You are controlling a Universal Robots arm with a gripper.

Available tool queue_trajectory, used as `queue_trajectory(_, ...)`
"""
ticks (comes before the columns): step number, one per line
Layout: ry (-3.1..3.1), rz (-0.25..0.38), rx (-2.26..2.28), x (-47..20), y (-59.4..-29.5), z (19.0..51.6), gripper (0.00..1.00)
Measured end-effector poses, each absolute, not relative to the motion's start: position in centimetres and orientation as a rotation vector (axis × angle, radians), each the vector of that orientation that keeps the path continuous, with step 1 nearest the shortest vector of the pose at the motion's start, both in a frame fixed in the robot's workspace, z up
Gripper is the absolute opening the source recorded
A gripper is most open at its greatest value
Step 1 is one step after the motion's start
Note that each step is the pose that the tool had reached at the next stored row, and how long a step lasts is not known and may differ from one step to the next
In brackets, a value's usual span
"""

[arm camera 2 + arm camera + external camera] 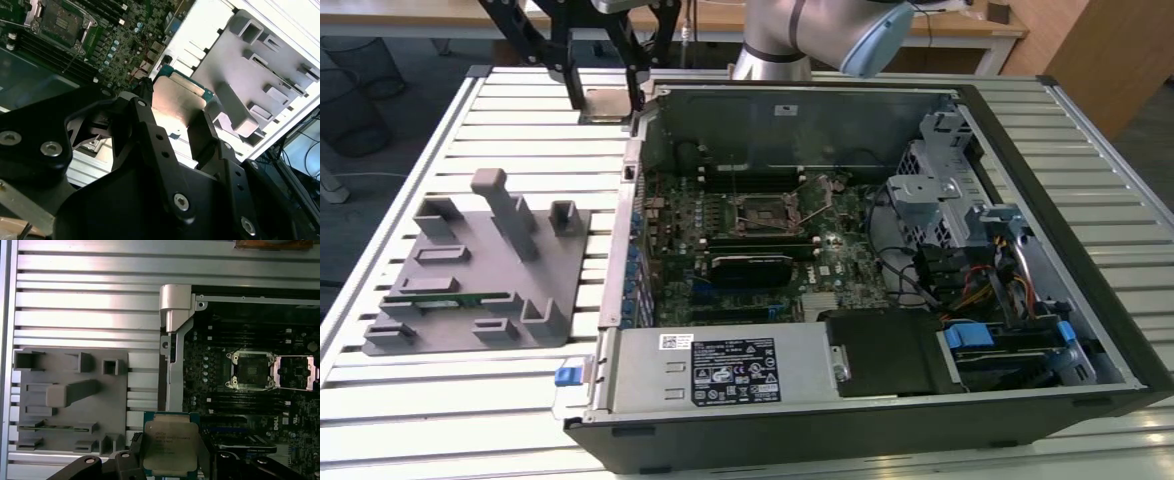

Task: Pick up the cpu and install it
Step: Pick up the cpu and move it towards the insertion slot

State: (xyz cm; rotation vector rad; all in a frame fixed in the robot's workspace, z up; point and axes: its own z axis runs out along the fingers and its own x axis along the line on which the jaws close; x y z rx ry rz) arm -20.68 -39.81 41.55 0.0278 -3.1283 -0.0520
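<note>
The cpu [170,442], a flat square chip with a silvery metal top, hangs between the black fingers of my gripper [171,466], which is shut on it. In the exterior view the gripper [604,98] holds the cpu [607,105] above the slatted table, just outside the back corner of the open computer case on the exterior view's left. The cpu [177,102] also shows in the second wrist view, clamped at two opposite edges. The motherboard's socket [765,213] [251,371] lies bare inside the case, its metal load plate [297,372] flipped open beside it.
The open computer case [640,150] lies on a slatted aluminium table [507,120], its wall standing between gripper and motherboard. A grey fixture block [467,270] with upright posts holds a green memory stick [447,298]. A power supply [720,368], drive cage [947,190] and cables [974,290] crowd the case.
</note>
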Motion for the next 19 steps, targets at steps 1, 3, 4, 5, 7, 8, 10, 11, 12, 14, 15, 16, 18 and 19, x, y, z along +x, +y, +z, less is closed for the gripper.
queue_trajectory(1,-3.128,-0.052,0.028,-20.6,-39.8,41.5,0.53)
queue_trajectory(3,-3.128,-0.052,0.028,-20.6,-39.8,41.5,0.53)
queue_trajectory(4,-3.128,-0.052,0.028,-20.5,-39.8,41.5,0.53)
queue_trajectory(5,-3.128,-0.052,0.028,-20.5,-39.8,41.5,0.53)
queue_trajectory(7,-3.128,-0.052,0.028,-20.3,-39.8,41.5,0.53)
queue_trajectory(8,-3.128,-0.052,0.028,-20.2,-39.8,41.5,0.53)
queue_trajectory(10,-3.128,-0.052,0.028,-20.1,-39.8,41.5,0.53)
queue_trajectory(11,-3.128,-0.052,0.028,-20.0,-39.8,41.5,0.53)
queue_trajectory(12,-3.128,-0.052,0.028,-19.9,-39.8,41.5,0.53)
queue_trajectory(14,-3.128,-0.052,0.028,-19.8,-39.8,41.5,0.53)
queue_trajectory(15,-3.128,-0.052,0.028,-19.7,-39.8,41.5,0.53)
queue_trajectory(16,-3.128,-0.052,0.028,-19.7,-39.8,41.5,0.53)
queue_trajectory(18,-3.128,-0.052,0.028,-19.6,-39.8,41.5,0.53)
queue_trajectory(19,-3.128,-0.052,0.028,-19.6,-39.8,41.5,0.53)
